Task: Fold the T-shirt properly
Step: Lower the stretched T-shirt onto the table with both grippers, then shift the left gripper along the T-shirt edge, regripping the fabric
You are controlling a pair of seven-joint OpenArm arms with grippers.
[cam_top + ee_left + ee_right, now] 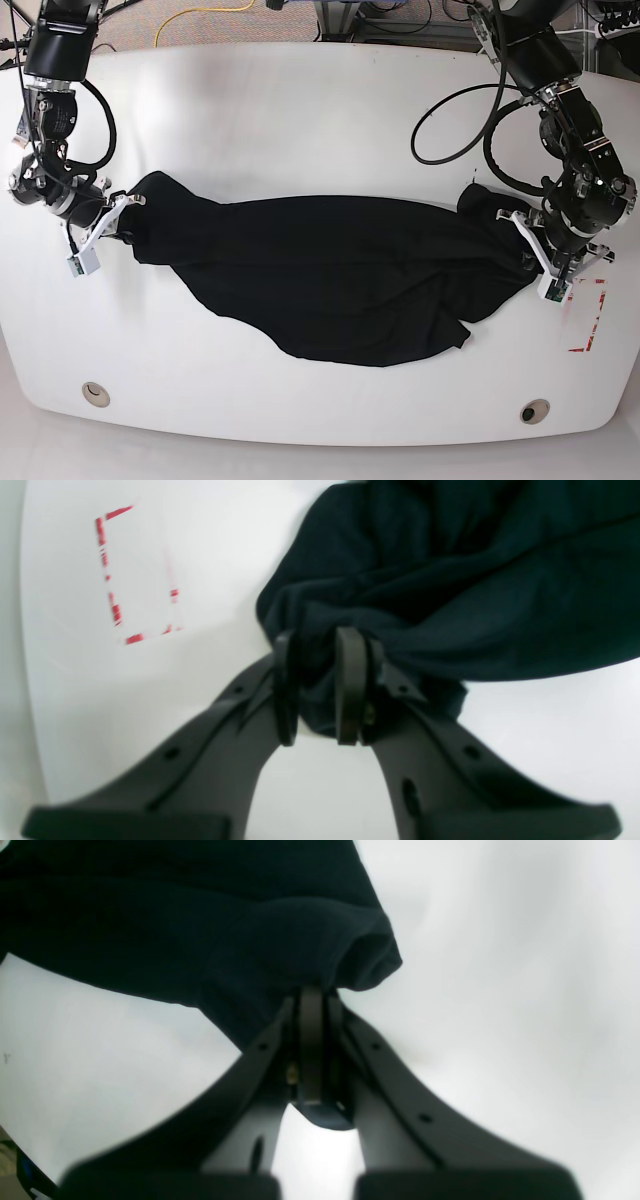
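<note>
The plain black soft cloth T-shirt (330, 285) lies stretched across the white bench (300, 120) between both hands. The left hand (318, 687) pinches bunched fabric at one end; the right hand (311, 1040), clamped tight, grips the other end.

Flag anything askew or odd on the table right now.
The T-shirt is not flat: it is stretched sideways between the left gripper and right gripper, bunched at both ends, with a loose flap sagging toward the front edge. The red tape marks look worn and broken.
</note>
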